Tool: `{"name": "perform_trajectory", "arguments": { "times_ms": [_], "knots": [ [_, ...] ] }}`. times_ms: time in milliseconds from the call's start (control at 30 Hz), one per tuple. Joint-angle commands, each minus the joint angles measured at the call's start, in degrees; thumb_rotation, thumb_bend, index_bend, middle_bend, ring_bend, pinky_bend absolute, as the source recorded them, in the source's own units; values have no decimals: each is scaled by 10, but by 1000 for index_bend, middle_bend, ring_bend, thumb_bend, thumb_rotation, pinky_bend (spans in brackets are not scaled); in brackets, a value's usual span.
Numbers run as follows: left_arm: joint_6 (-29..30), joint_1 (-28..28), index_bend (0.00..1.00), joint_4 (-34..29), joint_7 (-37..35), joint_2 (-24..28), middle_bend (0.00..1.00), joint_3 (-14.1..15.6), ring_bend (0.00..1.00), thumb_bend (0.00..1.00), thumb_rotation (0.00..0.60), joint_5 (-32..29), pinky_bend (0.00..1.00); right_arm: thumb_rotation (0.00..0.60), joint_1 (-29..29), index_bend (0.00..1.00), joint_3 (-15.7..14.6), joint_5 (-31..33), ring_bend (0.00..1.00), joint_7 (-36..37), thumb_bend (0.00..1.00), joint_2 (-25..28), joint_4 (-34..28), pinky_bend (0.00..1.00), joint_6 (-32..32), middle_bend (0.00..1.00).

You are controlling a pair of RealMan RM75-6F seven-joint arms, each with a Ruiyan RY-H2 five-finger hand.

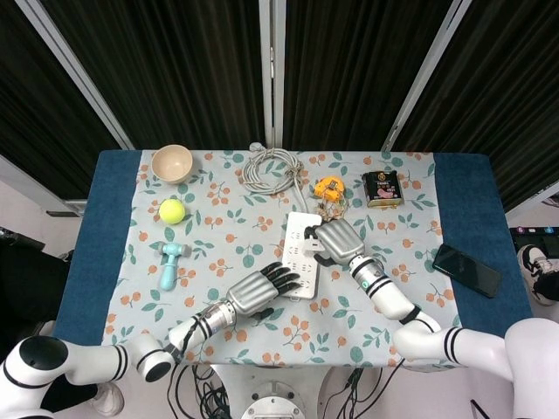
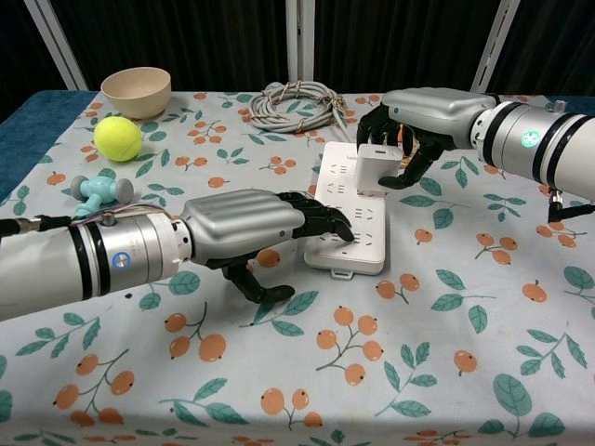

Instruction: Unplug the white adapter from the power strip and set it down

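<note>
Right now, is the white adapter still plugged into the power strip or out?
Apparently out: the right hand holds the white adapter tilted, above the power strip; prongs hidden.

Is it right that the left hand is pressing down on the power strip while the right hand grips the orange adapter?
Not quite: the chest view shows the adapter is white, not orange. The right hand grips it, and the left hand presses the power strip.

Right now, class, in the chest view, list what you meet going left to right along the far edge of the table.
Bowl → coiled cable → right hand, its fingers holding the white adapter just over the power strip.
</note>
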Motion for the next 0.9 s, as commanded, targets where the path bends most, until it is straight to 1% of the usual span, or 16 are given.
{"name": "perform_trajectory", "arguments": {
  "times_ms": [33,167,300,400,467,567,667,733,800,833,900],
  "knots": [
    [3,0,113,-3,1,1,74,1,11,380,600,2,19,600,0,981,5,0,416,-2,340,5,-7,430,0,736],
    [16,5,113,-17,9,10,74,1,11,379,600,6,20,600,-7,972,18,-5,415,-1,340,26,-38,431,17,729],
    [40,13,112,-45,23,28,74,-1,11,379,600,11,20,600,-22,962,25,-7,414,-4,340,64,-84,431,40,723],
    [64,23,113,-73,33,48,74,-4,11,380,600,14,20,600,-37,942,18,12,413,-20,340,99,-116,423,39,707],
    [81,31,113,-92,39,64,74,-6,11,379,600,15,20,600,-44,921,7,32,412,-38,339,117,-129,403,28,690],
    [107,46,113,-118,48,89,75,-7,11,379,600,15,20,600,-49,869,-6,67,382,-57,338,124,-128,368,8,650],
    [134,64,112,-139,53,112,74,-6,11,380,600,13,20,600,-50,807,-12,83,333,-58,334,112,-111,321,-6,601],
    [149,75,113,-148,54,124,74,-5,11,380,600,12,20,600,-50,747,-14,87,297,-52,329,102,-101,287,-15,569],
    [166,88,113,-157,53,136,74,-4,11,380,600,11,19,600,-50,621,-15,88,234,-46,318,94,-91,241,-21,506],
    [172,93,113,-160,52,141,74,-3,11,380,600,11,19,600,-51,582,-15,89,214,-43,309,91,-88,228,-23,484],
    [186,104,113,-165,48,151,74,-1,11,380,600,11,19,600,-52,462,-14,90,152,-34,274,88,-85,191,-28,410]
  ]
}}
